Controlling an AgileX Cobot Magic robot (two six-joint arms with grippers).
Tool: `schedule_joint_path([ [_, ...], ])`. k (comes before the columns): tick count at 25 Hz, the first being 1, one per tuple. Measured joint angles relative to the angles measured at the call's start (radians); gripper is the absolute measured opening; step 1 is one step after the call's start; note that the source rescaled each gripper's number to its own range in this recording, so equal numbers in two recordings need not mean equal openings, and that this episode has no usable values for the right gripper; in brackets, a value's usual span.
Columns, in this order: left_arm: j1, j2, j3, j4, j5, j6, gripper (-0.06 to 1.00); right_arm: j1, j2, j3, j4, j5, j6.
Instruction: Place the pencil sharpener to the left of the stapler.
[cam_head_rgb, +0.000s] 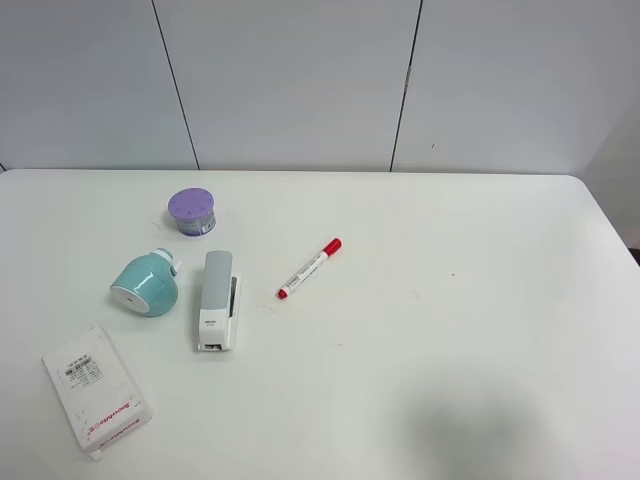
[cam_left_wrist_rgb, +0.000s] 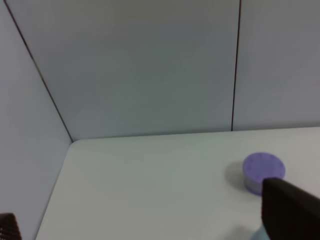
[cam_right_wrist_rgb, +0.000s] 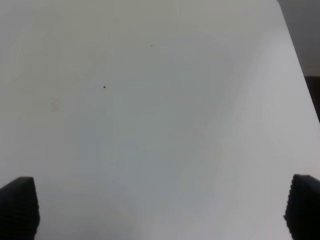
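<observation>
The teal pencil sharpener (cam_head_rgb: 147, 285) lies on its side on the white table (cam_head_rgb: 450, 350), its white face turned toward the front left. Just to its right, across a small gap, lies the grey-topped stapler (cam_head_rgb: 218, 300), pointing front to back. Neither arm shows in the exterior high view. My left gripper (cam_left_wrist_rgb: 145, 225) is open in the left wrist view, with only its dark fingertips (cam_left_wrist_rgb: 290, 210) at the frame's edge and nothing between them; a teal sliver of the sharpener (cam_left_wrist_rgb: 256, 235) peeks beside one finger. My right gripper (cam_right_wrist_rgb: 160, 210) is open over bare table.
A purple-lidded round jar (cam_head_rgb: 191, 211) (cam_left_wrist_rgb: 263, 170) stands behind the sharpener. A red marker (cam_head_rgb: 309, 268) lies right of the stapler. A flat white labelled box (cam_head_rgb: 96, 388) sits at the front left. Grey wall panels back the table.
</observation>
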Motion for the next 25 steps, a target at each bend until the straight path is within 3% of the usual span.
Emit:
schedule_joint_path([
  [7,0.0,-0.315,0.228,-0.075,0.07,-0.018,0.84,0.0,0.0,0.0,0.0,0.0,0.0],
  [15,0.002,-0.476,0.372,-0.106,0.079,-0.013,0.84,0.0,0.0,0.0,0.0,0.0,0.0],
  [20,0.083,-0.491,0.454,-0.154,0.082,0.038,0.84,0.0,0.0,0.0,0.0,0.0,0.0],
  [25,0.17,-0.491,0.471,-0.233,0.101,0.122,0.65,0.0,0.0,0.0,0.0,0.0,0.0],
])
